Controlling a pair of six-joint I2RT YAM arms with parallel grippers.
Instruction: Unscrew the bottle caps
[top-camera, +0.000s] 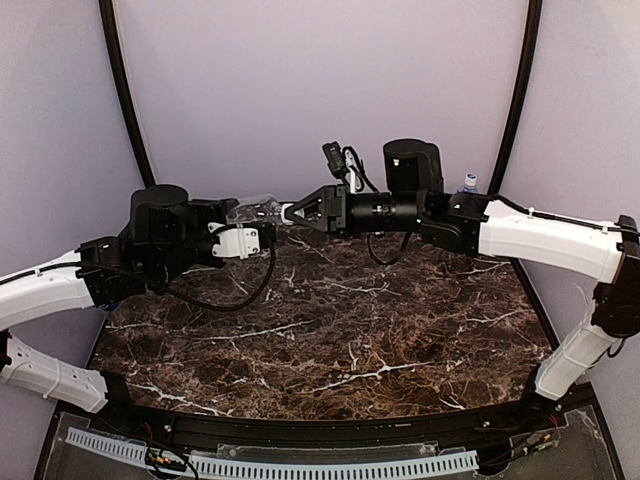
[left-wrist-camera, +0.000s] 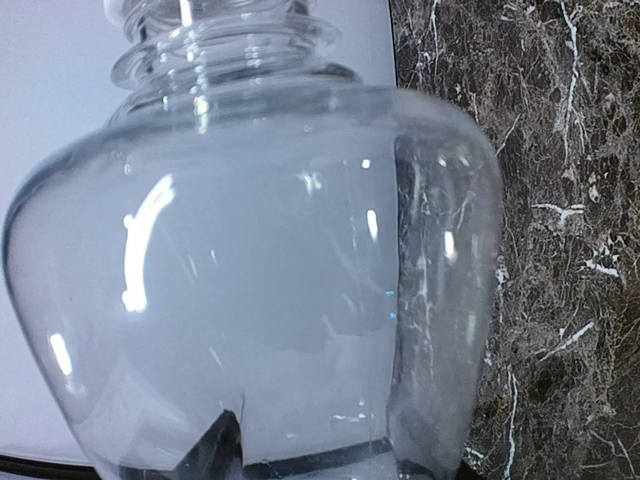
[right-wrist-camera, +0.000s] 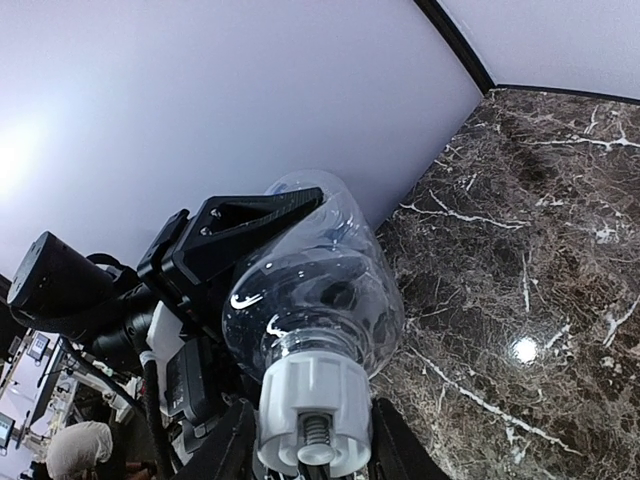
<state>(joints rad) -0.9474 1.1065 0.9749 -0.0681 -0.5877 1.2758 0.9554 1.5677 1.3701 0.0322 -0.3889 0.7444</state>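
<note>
Above dark marbled tabletop (top-camera: 330, 340), left end effector (top-camera: 256, 220) clamps clear unlabelled bottle (right-wrist-camera: 320, 290); right end effector (top-camera: 291, 212) pinches white plastic cap (right-wrist-camera: 312, 405).

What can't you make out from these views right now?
Top external: right arm hides second bottle below its blue cap.
Left wrist: clear bottle fills frame; its mouth cut by top edge.
Right wrist: white cap covers the threads; how loose is unreadable.
Third bottle: in no view.

The 2 arms reach toward the far edge's middle, forearms level. Left gripper (top-camera: 231, 214) and right gripper (top-camera: 291, 211) face each other across the bottle, each clamped.
</note>
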